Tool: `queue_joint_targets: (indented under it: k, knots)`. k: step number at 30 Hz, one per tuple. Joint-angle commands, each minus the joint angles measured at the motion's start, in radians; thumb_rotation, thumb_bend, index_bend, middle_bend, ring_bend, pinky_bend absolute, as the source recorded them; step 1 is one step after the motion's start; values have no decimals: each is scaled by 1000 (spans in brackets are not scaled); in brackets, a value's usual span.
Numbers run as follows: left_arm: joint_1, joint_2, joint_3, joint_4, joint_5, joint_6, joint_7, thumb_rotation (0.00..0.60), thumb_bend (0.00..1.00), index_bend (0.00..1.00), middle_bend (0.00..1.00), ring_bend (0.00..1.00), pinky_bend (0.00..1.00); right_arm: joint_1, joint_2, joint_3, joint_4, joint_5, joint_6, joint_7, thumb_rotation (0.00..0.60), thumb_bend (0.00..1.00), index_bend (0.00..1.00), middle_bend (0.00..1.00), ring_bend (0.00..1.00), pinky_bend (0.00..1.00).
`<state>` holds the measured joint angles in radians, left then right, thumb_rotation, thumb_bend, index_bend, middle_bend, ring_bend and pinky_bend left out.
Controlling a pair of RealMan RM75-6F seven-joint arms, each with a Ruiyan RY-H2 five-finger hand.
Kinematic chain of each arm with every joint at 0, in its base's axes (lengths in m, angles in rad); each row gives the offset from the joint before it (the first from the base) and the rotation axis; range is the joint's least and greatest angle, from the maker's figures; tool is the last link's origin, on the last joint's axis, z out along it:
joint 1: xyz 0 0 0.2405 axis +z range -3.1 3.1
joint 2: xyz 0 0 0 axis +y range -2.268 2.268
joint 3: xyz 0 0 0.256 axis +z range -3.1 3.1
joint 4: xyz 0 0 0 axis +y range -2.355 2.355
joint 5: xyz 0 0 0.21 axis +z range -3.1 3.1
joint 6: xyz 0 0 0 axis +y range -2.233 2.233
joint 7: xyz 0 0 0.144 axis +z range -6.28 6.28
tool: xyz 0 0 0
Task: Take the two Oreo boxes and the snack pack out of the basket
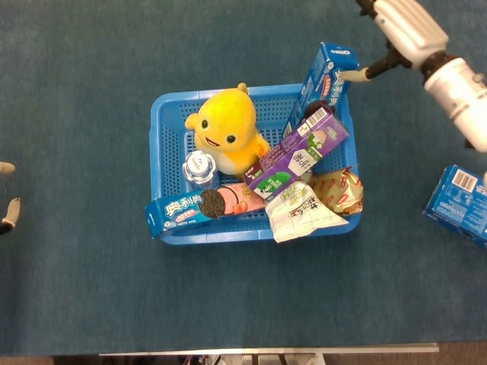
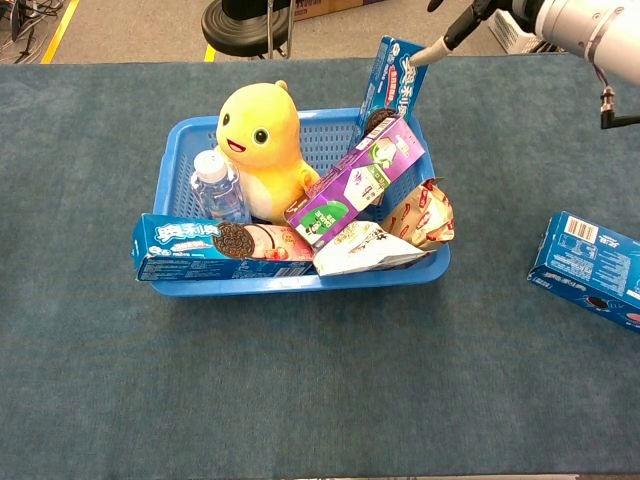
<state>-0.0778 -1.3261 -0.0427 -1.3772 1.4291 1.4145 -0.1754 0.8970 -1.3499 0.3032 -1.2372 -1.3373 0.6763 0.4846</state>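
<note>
One Oreo box (image 1: 326, 76) (image 2: 396, 82) stands upright in the back right corner of the blue basket (image 1: 171, 137) (image 2: 180, 150). A second Oreo box (image 1: 199, 207) (image 2: 210, 245) lies across the front left rim. A white snack pack (image 1: 300, 211) (image 2: 362, 250) hangs over the front rim, beside a gold and red pack (image 1: 340, 190) (image 2: 422, 215). My right hand (image 1: 403, 30) reaches in from the top right holding nothing, one finger (image 1: 356, 74) (image 2: 440, 45) stretched to the upright box's top corner. At the left edge only the fingertips of my left hand (image 1: 6, 209) show, apart and holding nothing.
A yellow plush duck (image 1: 228, 129) (image 2: 258, 140), a water bottle (image 1: 199, 169) (image 2: 218, 190) and a purple box (image 1: 300, 152) (image 2: 352, 182) share the basket. Another blue Oreo box (image 1: 460, 204) (image 2: 590, 272) lies on the blue cloth at the right edge.
</note>
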Motion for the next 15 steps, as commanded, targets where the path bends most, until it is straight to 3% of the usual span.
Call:
queue_joint_targets:
  k: [1,15]
  knots:
    - [2,-2,1,9,-2,-2,-11,600,344,317,192,109,357,33,-30,-1,41,16,-50,40,600,0,67,188,73,270]
    - [12,-9,4,40,-1,1,-53,600,344,318,192,109,358,107,-52,33,117,23,-257,359,600,0,67,188,73,270]
